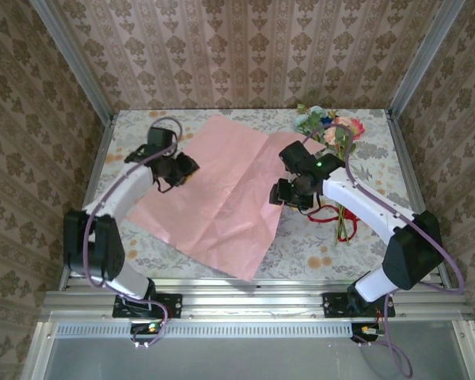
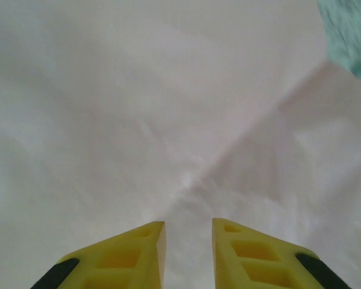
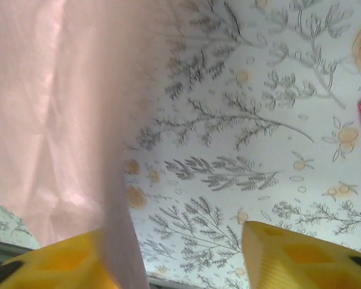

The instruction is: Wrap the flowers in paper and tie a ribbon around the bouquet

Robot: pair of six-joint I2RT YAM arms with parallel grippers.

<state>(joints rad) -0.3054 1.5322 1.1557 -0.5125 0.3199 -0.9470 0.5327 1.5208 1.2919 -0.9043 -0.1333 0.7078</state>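
The left gripper (image 2: 188, 226) sits over the paper (image 1: 222, 190), jaws narrowly parted with nothing seen between them. The right gripper (image 3: 177, 235) is open at the paper's right edge, holding nothing. The flowers (image 1: 334, 128) and ribbon (image 1: 330, 214) lie just right of it.

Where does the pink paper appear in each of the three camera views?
Top external: the paper lies mid-table, between the two arms.
Left wrist: it spreads out ahead of the left gripper.
Right wrist: it runs down the left side.
Shared landmark: the floral tablecloth along the paper's right edge, in the top and right wrist views.
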